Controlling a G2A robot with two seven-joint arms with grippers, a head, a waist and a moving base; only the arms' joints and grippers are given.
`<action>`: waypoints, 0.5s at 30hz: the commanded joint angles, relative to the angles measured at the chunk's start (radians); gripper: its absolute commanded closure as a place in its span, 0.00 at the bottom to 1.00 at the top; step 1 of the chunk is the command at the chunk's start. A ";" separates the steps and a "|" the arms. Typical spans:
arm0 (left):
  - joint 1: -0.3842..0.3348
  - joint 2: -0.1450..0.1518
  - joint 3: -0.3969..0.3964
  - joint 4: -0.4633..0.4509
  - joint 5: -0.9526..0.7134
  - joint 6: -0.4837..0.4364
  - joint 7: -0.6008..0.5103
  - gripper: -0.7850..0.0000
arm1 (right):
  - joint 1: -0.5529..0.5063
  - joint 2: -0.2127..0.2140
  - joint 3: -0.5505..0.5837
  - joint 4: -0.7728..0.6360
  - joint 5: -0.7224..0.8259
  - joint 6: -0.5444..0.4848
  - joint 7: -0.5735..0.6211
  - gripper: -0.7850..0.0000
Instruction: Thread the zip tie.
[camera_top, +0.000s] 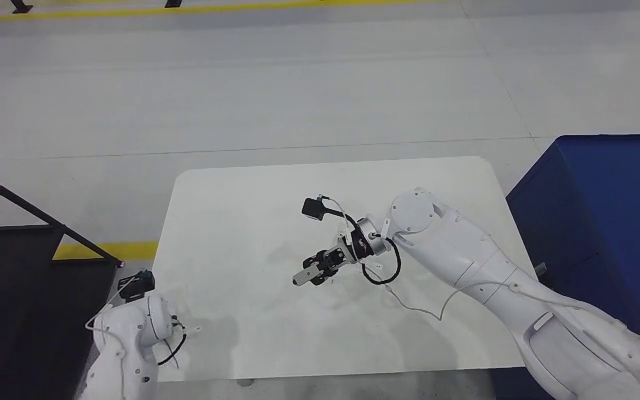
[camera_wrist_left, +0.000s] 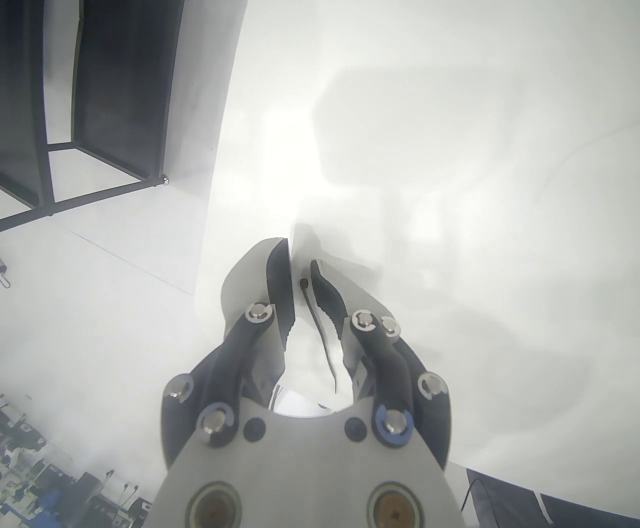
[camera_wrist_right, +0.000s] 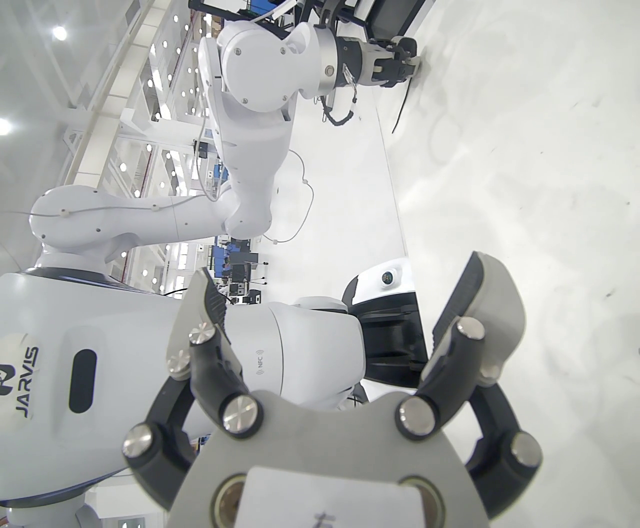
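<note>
The zip tie (camera_wrist_left: 317, 325) is a thin black strap. I judge it light, bendable and rather slippery. The left gripper (camera_wrist_left: 297, 257) is closing on it close to the head, at the near left corner of the table (camera_top: 250, 200), and the tail hangs free. The tail should be taken near its tip, so that it does not flex away. The right gripper (camera_wrist_right: 340, 275) stands spread wide and holds nothing, over the middle of the table.

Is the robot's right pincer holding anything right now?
No, the right pincer stands wide open with nothing between its fingers.
</note>
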 joint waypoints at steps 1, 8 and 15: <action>-0.007 -0.009 -0.006 0.006 0.016 -0.004 -0.004 1.00 | 0.000 0.000 0.000 0.000 0.000 0.000 0.000 0.00; -0.001 -0.042 -0.034 -0.036 0.031 -0.029 -0.029 1.00 | 0.000 0.000 0.000 0.000 0.000 0.000 0.000 0.00; 0.057 -0.059 -0.078 -0.130 0.006 -0.030 -0.030 1.00 | 0.000 0.000 0.000 0.000 0.000 0.000 0.000 0.00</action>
